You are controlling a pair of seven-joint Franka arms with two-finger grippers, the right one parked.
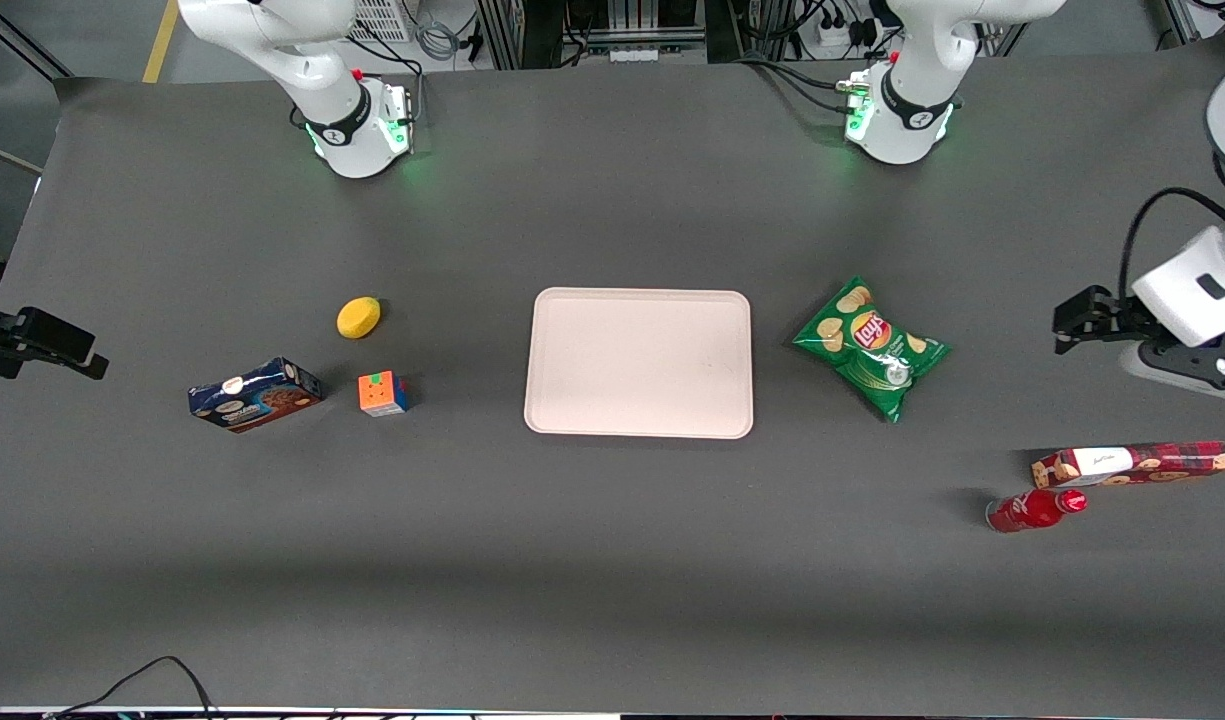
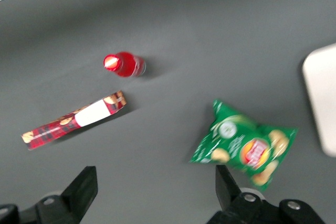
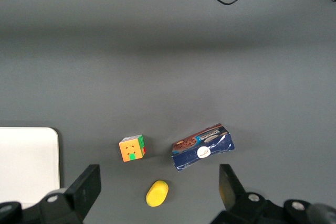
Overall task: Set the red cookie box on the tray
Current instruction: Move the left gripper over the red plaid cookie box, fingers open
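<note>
The red cookie box [image 1: 1132,464] [image 2: 73,119], a long dark-red plaid carton with a white label, lies flat on the table toward the working arm's end. My gripper [image 1: 1064,325] [image 2: 155,182] hangs above the table, farther from the front camera than the box and well apart from it. Its fingers are open with only bare mat between them. The pale pink-beige tray [image 1: 639,362] [image 2: 323,98] rests at the table's middle with nothing on it.
A red bottle [image 1: 1034,509] [image 2: 123,64] lies beside the box, nearer the front camera. A green chips bag [image 1: 869,347] [image 2: 244,145] sits between tray and gripper. Toward the parked arm's end are a blue cookie box [image 1: 255,394], a colour cube [image 1: 383,393] and a yellow object [image 1: 358,317].
</note>
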